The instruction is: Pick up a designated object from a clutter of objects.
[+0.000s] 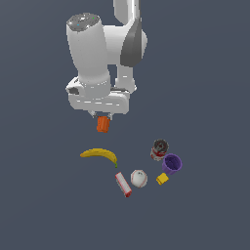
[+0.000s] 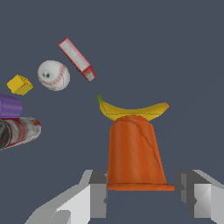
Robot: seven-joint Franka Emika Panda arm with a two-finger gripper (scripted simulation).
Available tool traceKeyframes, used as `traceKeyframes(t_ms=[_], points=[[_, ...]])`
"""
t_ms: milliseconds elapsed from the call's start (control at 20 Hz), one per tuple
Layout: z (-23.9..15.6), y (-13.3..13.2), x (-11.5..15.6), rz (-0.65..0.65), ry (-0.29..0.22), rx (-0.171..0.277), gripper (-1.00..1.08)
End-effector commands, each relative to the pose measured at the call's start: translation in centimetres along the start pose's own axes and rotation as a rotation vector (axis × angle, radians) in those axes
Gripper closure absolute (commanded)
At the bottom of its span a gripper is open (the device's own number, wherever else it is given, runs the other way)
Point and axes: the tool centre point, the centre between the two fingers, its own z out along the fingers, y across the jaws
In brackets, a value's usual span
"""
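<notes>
orange plastic cup (image 2: 135, 153), pinched at its rim between the gripper (image 2: 142, 194) fingers, looks light, stiff and likely slippery on its tapered wall

A: What can't you make out?
B: In the wrist view the purple cup (image 2: 9, 106) and red can (image 2: 17, 131), far off to one finger's (image 2: 89, 199) side, are cut by the edge.
A: And the banana (image 2: 133, 110)?
B: Beyond the fingers, its middle hides behind the orange cup (image 2: 135, 154).

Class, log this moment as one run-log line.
phase: lifted | end effector: shut on orange cup | cup: clear of banana | can: untouched
</notes>
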Motion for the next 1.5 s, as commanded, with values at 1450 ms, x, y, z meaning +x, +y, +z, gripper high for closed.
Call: traceKeyframes(t_ms=[1450], points=[[-17.5,13.2,-0.6,-0.006,-0.035,-0.011,1.08]])
